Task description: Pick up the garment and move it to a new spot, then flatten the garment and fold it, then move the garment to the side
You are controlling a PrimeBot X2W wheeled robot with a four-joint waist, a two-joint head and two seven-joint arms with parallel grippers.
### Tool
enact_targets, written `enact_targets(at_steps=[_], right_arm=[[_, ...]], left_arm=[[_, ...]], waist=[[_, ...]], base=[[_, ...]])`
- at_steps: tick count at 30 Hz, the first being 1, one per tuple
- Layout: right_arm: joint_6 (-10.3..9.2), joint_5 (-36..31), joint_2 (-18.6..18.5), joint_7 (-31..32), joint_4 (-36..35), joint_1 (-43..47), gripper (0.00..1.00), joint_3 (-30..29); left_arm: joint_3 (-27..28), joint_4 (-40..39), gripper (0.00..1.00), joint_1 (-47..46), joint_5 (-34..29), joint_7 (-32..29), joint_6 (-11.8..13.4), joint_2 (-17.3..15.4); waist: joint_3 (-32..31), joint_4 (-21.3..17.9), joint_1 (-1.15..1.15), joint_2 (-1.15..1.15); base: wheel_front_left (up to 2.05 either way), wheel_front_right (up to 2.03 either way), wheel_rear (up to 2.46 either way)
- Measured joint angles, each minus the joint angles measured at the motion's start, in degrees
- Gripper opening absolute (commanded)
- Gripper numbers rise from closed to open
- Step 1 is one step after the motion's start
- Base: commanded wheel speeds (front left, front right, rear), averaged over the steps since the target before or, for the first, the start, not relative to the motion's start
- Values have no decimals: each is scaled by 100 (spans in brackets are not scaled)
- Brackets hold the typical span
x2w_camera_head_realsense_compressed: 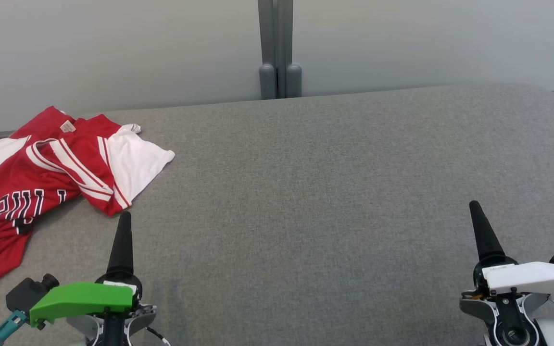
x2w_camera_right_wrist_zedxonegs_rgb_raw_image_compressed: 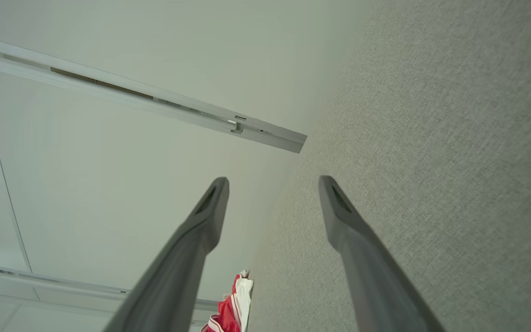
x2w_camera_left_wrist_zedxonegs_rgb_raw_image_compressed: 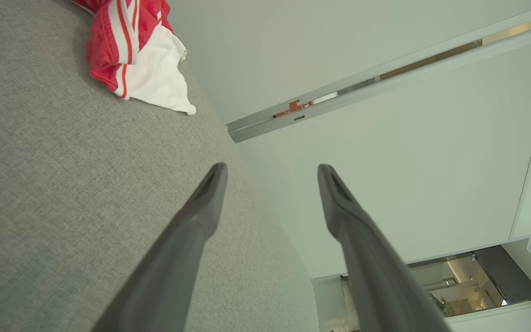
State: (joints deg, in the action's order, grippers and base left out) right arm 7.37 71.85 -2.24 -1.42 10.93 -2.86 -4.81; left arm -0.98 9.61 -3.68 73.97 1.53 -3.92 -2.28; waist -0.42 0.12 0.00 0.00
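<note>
The garment point(x2w_camera_head_realsense_compressed: 41, 178), a red jersey with white stripes, white panels and dark lettering, lies crumpled at the far left of the grey table point(x2w_camera_head_realsense_compressed: 306, 192). Its red and white edge also shows in the left wrist view point(x2w_camera_left_wrist_zedxonegs_rgb_raw_image_compressed: 141, 55) and, small, in the right wrist view point(x2w_camera_right_wrist_zedxonegs_rgb_raw_image_compressed: 231, 309). My left gripper point(x2w_camera_head_realsense_compressed: 124, 226) hovers just below and right of the garment's lower corner, apart from it; in the left wrist view point(x2w_camera_left_wrist_zedxonegs_rgb_raw_image_compressed: 272, 173) its fingers stand wide open with nothing between them. My right gripper point(x2w_camera_head_realsense_compressed: 476, 211) is over bare table at the lower right, and its own view point(x2w_camera_right_wrist_zedxonegs_rgb_raw_image_compressed: 274, 184) shows it open and empty too.
The grey fabric-covered table spreads wide between the garment and the right edge. A pale wall with a grey vertical post point(x2w_camera_head_realsense_compressed: 277, 53) runs behind the table's far edge. The table's right corner is rounded.
</note>
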Motion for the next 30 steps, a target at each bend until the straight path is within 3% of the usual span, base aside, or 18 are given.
enact_targets(at_steps=[15, 30], right_arm=[[0, -1974, -12, -299, -435, 94, 100, 219], [0, -3211, -20, -557, -450, 146, 100, 353]], left_arm=[[-399, -151, 100, -2, -1930, 292, 343, -7], [-688, 41, 100, 9, -3322, 557, 452, -13]], waist=[[-8, 18, 0, 0], [-24, 25, 0, 0]], base=[[0, 0, 0], [0, 0, 0]])
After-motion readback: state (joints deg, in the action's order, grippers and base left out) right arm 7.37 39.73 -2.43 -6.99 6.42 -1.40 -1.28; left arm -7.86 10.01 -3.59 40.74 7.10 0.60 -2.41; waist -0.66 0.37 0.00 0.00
